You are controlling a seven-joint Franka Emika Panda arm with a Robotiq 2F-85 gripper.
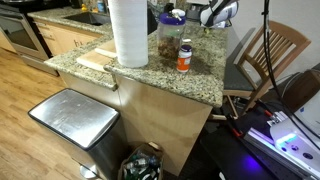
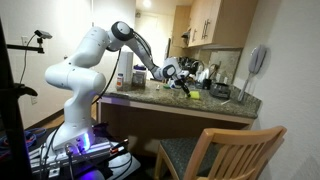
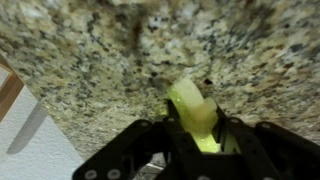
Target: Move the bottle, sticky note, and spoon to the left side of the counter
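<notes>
My tool [image 3: 197, 133]: closing on the sticky note [image 3: 190, 100].
Where it sits: between my jaws, above the table [image 3: 90, 50].

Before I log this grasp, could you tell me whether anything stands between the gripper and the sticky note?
Nothing visible does: in the wrist view the sticky note sits between the gripper's fingers, over the counter.

On the table [image 1: 200, 85], 1 paper towel roll [image 1: 128, 30], 1 jar [image 1: 171, 35] and 1 orange bottle [image 1: 184, 55] are counted. 1 sticky note [image 3: 192, 105] is seen in the wrist view. 1 robot arm [image 2: 85, 60] with 1 pincer [image 3: 197, 135] is counted. Beside the table, 1 wooden chair [image 1: 268, 55] and 1 metal bin [image 1: 75, 118] are counted.
</notes>
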